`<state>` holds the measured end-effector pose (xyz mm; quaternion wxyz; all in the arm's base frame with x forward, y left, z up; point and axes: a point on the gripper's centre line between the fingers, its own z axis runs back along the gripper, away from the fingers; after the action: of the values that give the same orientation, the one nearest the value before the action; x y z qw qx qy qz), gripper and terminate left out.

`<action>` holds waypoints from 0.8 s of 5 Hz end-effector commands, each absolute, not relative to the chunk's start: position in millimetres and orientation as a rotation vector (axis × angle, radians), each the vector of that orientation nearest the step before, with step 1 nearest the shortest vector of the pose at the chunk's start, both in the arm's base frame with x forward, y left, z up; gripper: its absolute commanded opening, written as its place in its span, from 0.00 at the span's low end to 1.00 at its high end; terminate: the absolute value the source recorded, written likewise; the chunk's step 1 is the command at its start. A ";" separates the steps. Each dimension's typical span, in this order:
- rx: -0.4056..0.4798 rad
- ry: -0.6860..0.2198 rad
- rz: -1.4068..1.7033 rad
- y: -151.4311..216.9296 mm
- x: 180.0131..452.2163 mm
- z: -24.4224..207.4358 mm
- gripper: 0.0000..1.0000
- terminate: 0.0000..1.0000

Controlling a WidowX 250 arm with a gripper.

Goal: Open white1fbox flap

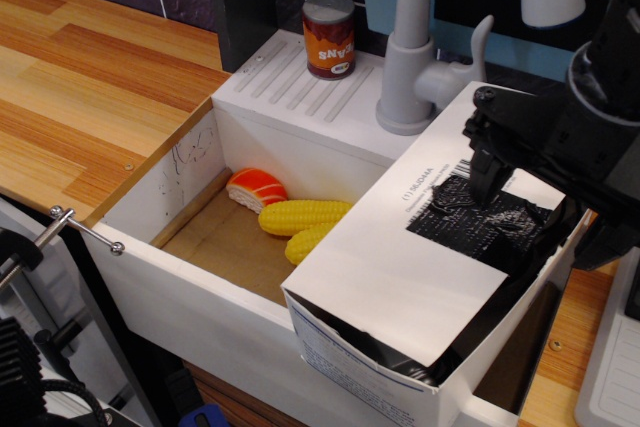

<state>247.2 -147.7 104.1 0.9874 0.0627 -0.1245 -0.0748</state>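
The white1fbox [370, 372] lies tilted in the right part of the toy sink, its printed end facing front. Its flap [400, 267] lies flat on top, nearly closed, with a dark gap showing under its front edge. The flap carries a crinkled black tape patch [470, 222] and a small barcode [458, 169]. My black gripper [500, 187] comes in from the upper right and hangs over the far end of the flap. One fingertip [487, 175] is down at the tape patch. The black tape behind it hides how the jaws stand.
Two yellow corn cobs [303, 215] and a salmon sushi piece [256, 189] lie in the sink basin [190, 162] left of the box. A can [329, 35] stands on the drainboard, and the grey faucet [410, 57] rises just behind the box. A wooden counter [90, 77] lies to the left.
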 end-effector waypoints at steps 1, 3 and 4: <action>0.126 -0.250 -0.150 -147.7 247.2 104.1 1.00 0.00; 0.282 -0.277 -0.192 -148.8 252.6 101.0 1.00 0.00; 0.345 -0.277 -0.212 -144.9 256.1 99.1 1.00 0.00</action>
<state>250.9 -138.5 87.2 0.9690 0.1868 -0.1172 -0.1118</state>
